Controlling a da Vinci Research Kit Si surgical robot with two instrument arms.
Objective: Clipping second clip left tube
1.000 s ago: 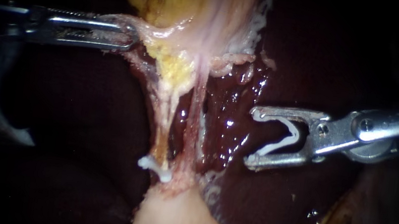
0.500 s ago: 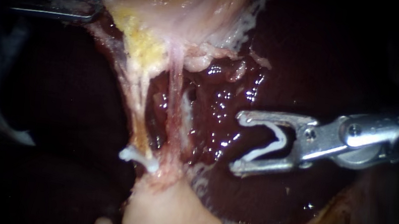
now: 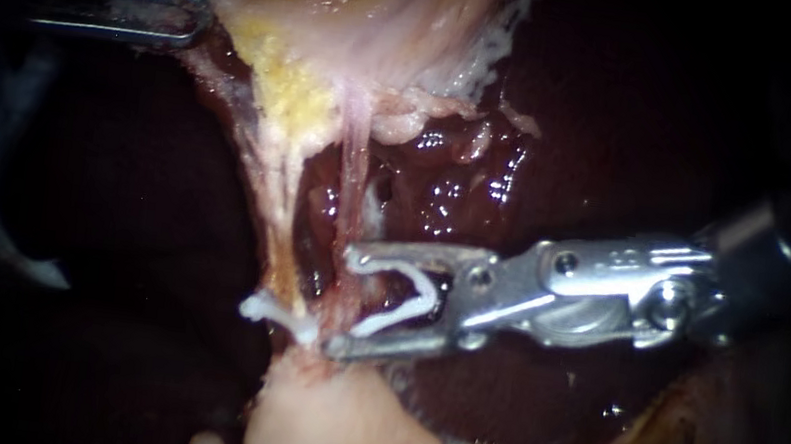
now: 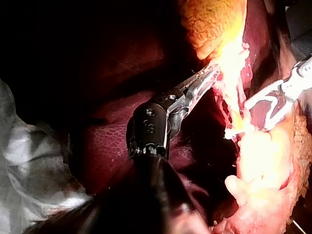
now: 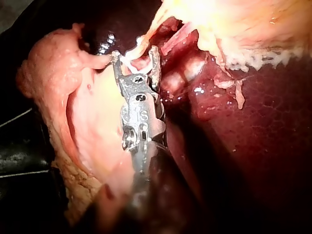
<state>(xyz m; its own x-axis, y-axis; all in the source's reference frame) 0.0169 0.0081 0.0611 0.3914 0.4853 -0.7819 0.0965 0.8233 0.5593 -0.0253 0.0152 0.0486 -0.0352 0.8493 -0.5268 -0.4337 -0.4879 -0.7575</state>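
The endoscope sits close, facing the stretched tubes (image 3: pixel 354 162) squarely. The wrist cameras look from behind along the left instrument (image 4: pixel 211 77) and right instrument (image 5: pixel 135 52), farther back; all three share the tubes and white clip (image 3: pixel 275 313).

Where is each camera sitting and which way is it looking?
Endoscope: close to the tubes, facing the liver; left instrument enters left, right instrument right.
Left wrist: on the left arm, looking along its instrument at gripped tissue.
Right wrist: on the right arm, looking along its instrument at the tubes.
All three share the right instrument's clip.
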